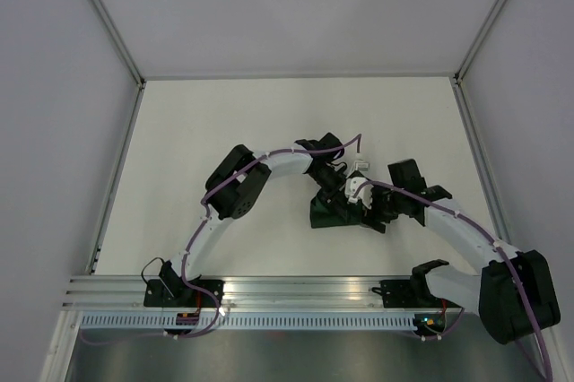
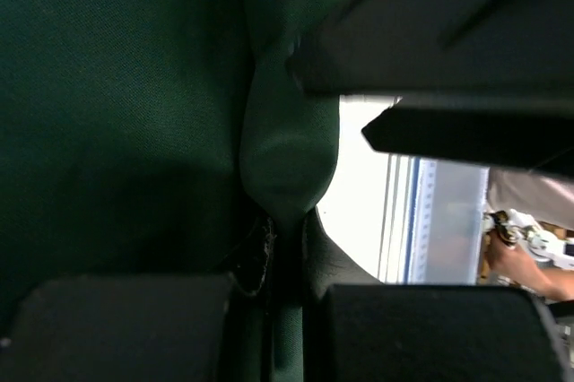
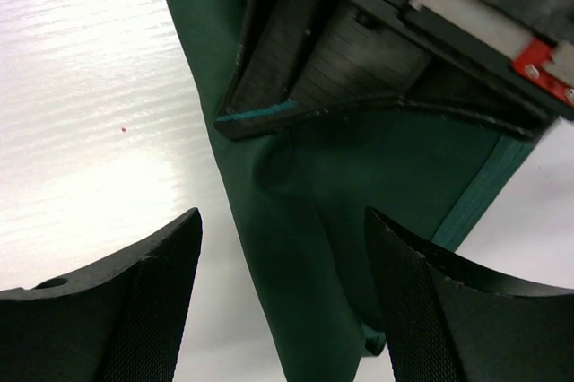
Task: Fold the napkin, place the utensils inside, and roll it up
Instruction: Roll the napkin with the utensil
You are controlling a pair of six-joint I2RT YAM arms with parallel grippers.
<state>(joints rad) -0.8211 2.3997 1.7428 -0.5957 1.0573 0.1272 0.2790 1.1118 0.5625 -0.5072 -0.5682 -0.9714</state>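
the napkin point(image 1: 334, 213) sits bunched at the middle of the counter point(image 1: 224, 131), with a thin ridge of it clenched in the left hand point(image 2: 282, 310). the right hand point(image 3: 282, 301) is released, astride the cloth. a tug could slip that pinch loose, or the crowded hands could collide. one napkin, two hands, no utensils in view.

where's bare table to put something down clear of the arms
Free: the far strip of table between back wall and arms; the patch inside the left arm's arch, by the near rail. Crowded: the centre, where the left gripper pinches the napkin and the open right gripper faces it.
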